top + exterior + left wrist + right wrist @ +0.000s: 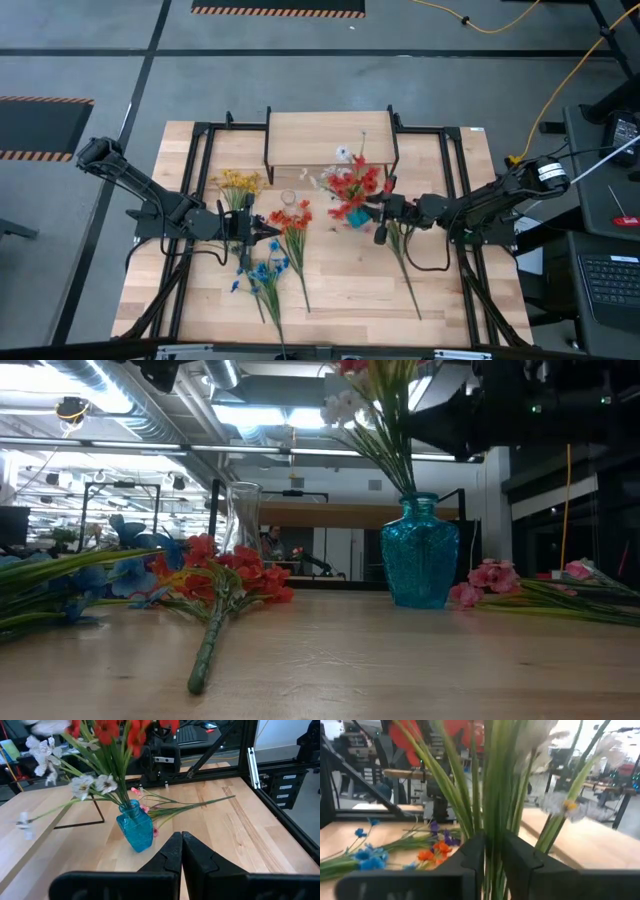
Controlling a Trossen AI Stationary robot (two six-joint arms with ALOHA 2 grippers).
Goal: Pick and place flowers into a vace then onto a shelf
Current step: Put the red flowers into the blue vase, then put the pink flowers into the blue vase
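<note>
while our right hand (492, 865) stands slightly parted around the stems of the flowers (352, 182) in the blue vase (420, 552), we should open fully before lifting away; our left hand (181, 851) waits, closed and empty.

A textured turquoise glass vase (420, 550) holds red and white flowers (95, 750) on green stems, while yellow (238, 181), orange-red (292, 218), blue (262, 272) and pink sprays (487, 579) lie on the pale wooden table (345, 285) with black framing.
</note>
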